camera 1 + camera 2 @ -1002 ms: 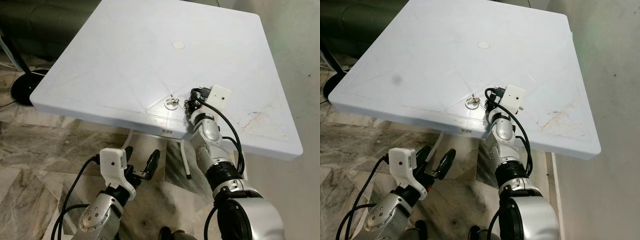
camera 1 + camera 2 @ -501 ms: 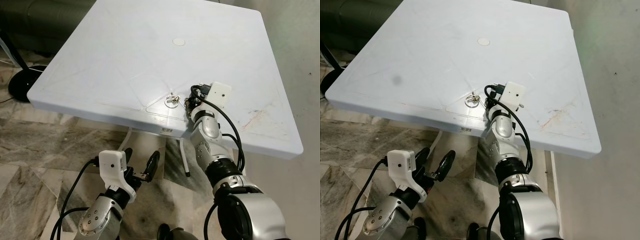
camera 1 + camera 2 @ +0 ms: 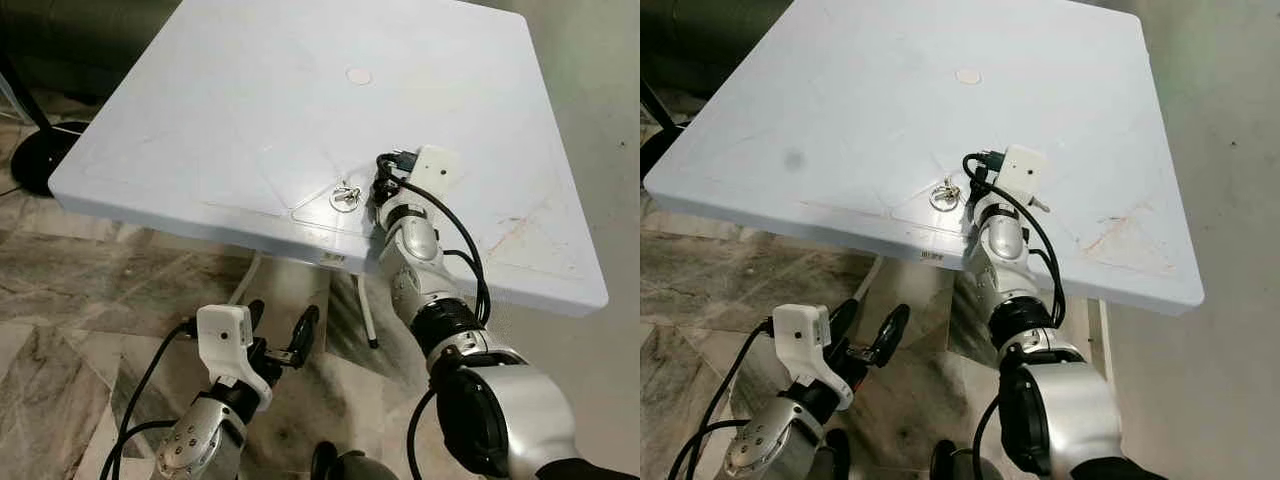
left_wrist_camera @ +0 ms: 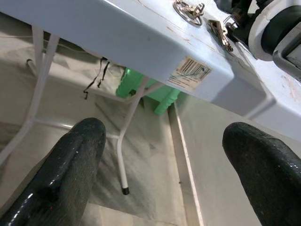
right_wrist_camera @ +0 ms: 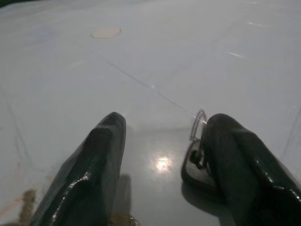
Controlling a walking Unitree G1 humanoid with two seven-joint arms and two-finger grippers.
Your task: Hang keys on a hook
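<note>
- Right claw rests low on the white bench, fingers spread apart with nothing gripped
- Keys lie on the bench near its front edge, just beside this claw; one finger touches or nearly touches the key ring
- Left claw hangs below the bench edge over the marble floor, wide open, holding nothing

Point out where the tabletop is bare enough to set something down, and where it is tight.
The white table is bare over its far half around the small round plug, and along its left side. The right corner past the scuff marks is also free. It is tight at the near edge, where the keys lie beside the right claw.
</note>
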